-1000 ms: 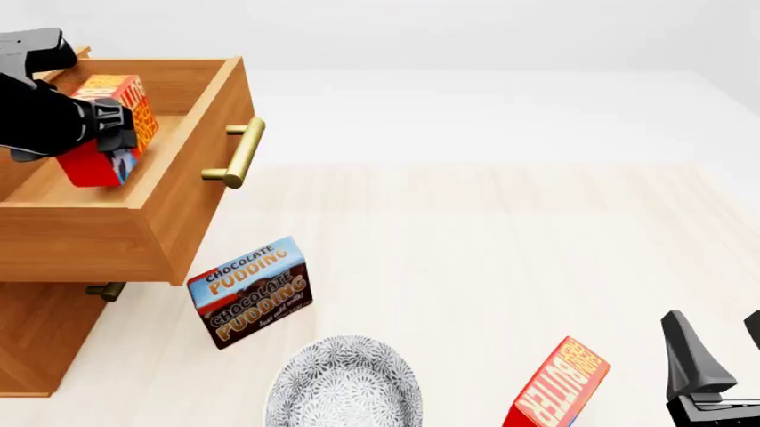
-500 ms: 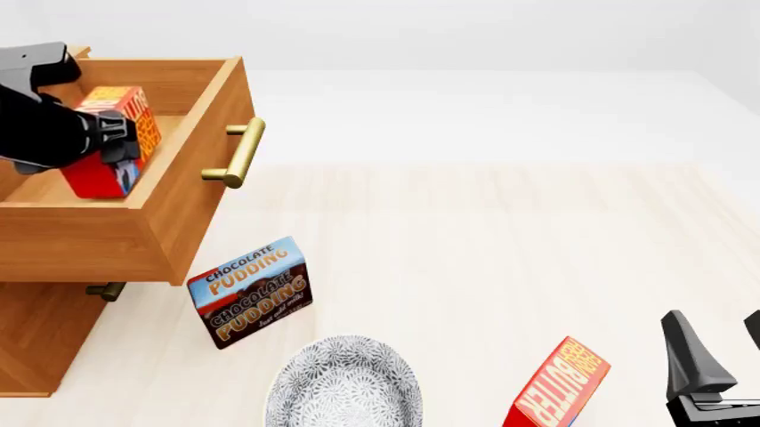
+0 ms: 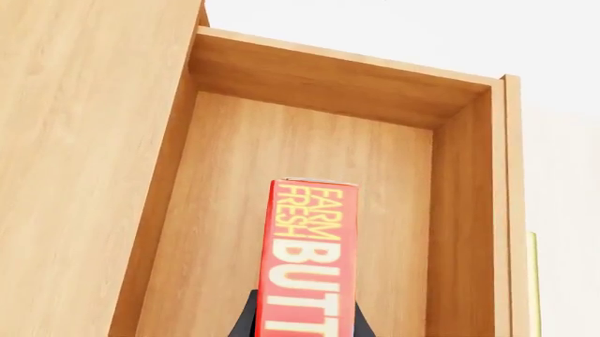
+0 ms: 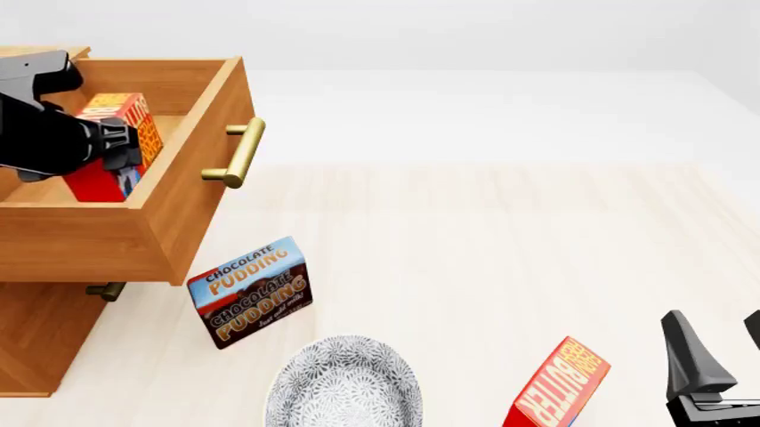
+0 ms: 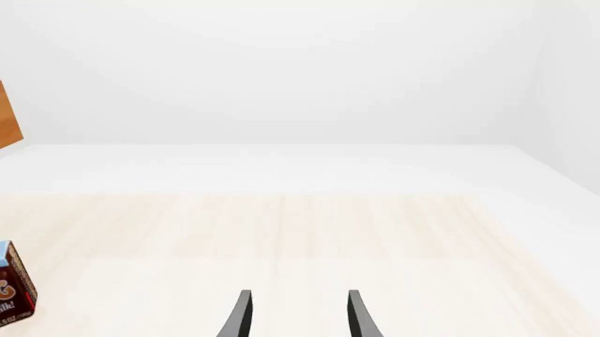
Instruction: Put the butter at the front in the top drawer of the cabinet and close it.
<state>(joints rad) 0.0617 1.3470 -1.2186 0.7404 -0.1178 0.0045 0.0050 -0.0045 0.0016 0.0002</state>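
A red butter carton with orange lettering hangs upright inside the open top drawer, and my left gripper is shut on it. In the left wrist view the butter stands between the black fingers over the drawer floor; whether it touches the floor I cannot tell. The drawer juts out of the light-brown cabinet, brass handle facing right. A look-alike butter carton leans at the table's front right. Beside it my right gripper is open and holds nothing.
A chocolate pudding box stands tilted just right of the cabinet, also in the right wrist view. A patterned grey bowl sits at the front edge. The lower drawer's brass handle pokes out under the open drawer.
My left gripper has sunk a little lower into the drawer with the butter carton. The right arm and the other objects have not moved.
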